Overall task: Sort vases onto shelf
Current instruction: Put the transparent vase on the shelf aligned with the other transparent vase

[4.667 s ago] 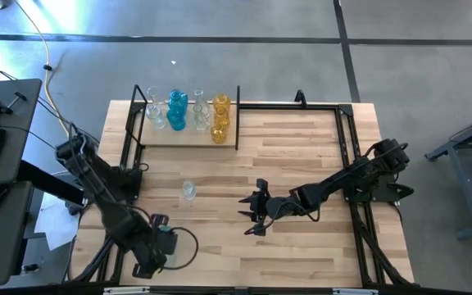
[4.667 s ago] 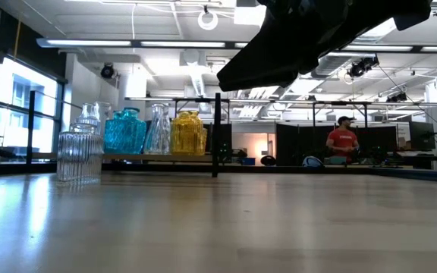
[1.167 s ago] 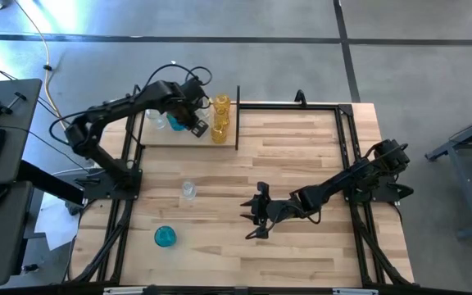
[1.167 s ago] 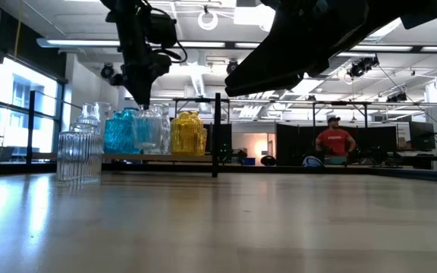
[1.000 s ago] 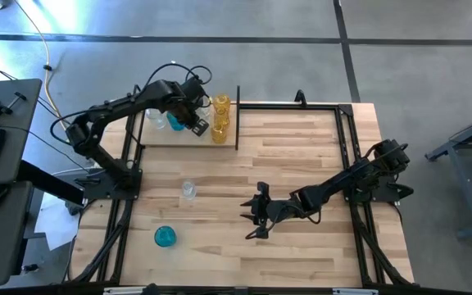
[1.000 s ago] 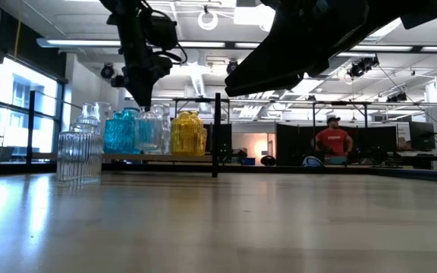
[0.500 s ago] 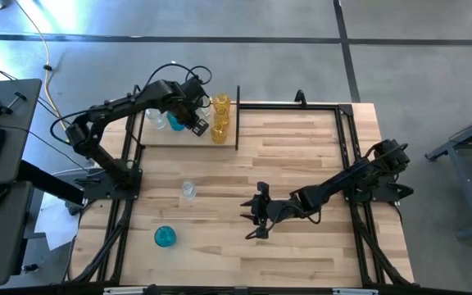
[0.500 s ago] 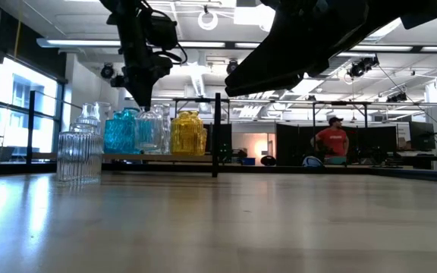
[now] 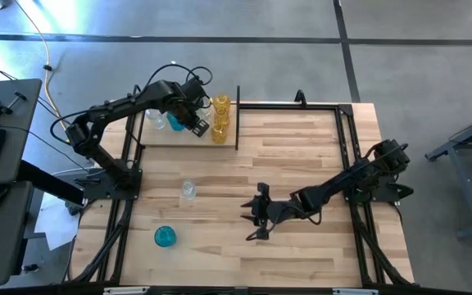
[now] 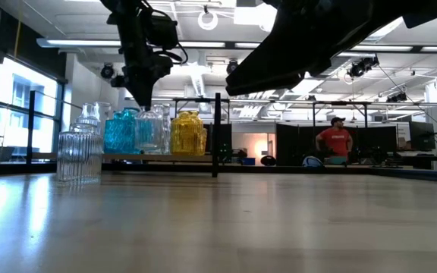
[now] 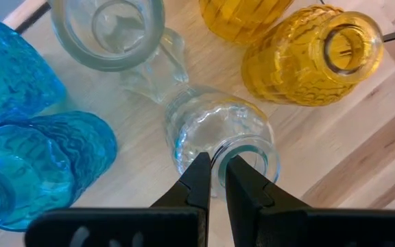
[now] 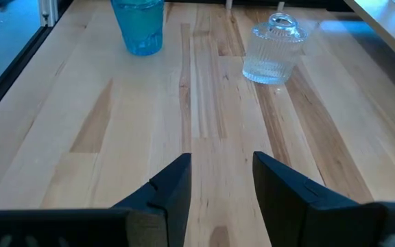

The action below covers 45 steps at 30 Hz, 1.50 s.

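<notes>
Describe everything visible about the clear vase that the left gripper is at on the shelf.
The clear vase is colourless textured glass with a round belly and an open rimmed mouth. It stands upright on the shelf, between the teal vases and the amber vases, with another clear vase close beside it. The left gripper comes from above, its nearly shut fingers pinching the vase's rim, one fingertip inside the mouth.

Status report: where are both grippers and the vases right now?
Left gripper shut on rim of clear vase on shelf. Right gripper open, idle mid-table. Ribbed clear vase and teal vase unsorted on the table. Nothing blocking.
</notes>
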Each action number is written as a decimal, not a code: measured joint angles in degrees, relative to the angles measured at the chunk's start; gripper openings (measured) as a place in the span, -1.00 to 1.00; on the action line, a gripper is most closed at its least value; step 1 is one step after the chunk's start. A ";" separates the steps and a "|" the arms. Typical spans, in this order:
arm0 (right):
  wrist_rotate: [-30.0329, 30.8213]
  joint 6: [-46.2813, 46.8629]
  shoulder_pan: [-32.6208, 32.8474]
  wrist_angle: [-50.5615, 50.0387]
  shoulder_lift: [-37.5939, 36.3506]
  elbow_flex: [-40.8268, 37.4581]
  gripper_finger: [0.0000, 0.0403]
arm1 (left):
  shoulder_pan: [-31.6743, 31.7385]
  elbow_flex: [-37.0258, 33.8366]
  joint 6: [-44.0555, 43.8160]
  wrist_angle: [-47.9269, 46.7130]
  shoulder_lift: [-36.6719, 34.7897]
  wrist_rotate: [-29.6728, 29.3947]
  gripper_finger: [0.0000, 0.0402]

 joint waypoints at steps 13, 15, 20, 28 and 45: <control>0.03 -0.02 0.25 0.00 0.00 0.00 -0.32 | -0.35 0.00 -0.52 -0.39 0.25 1.22 -0.94; 0.02 0.00 0.27 0.00 0.00 0.00 -0.32 | -0.35 -0.02 -0.52 -0.38 0.36 1.14 -0.94; 0.02 0.00 0.27 0.00 0.00 0.00 -0.32 | -0.35 -0.13 -0.48 0.03 1.31 0.67 -0.94; 0.02 -0.02 0.27 0.00 0.00 0.00 -0.32 | -0.33 -0.04 -0.38 1.91 1.90 0.71 -0.94; 0.02 -0.19 0.27 0.00 0.00 0.00 -0.32 | -0.33 -0.11 1.21 1.77 1.97 -0.62 -0.58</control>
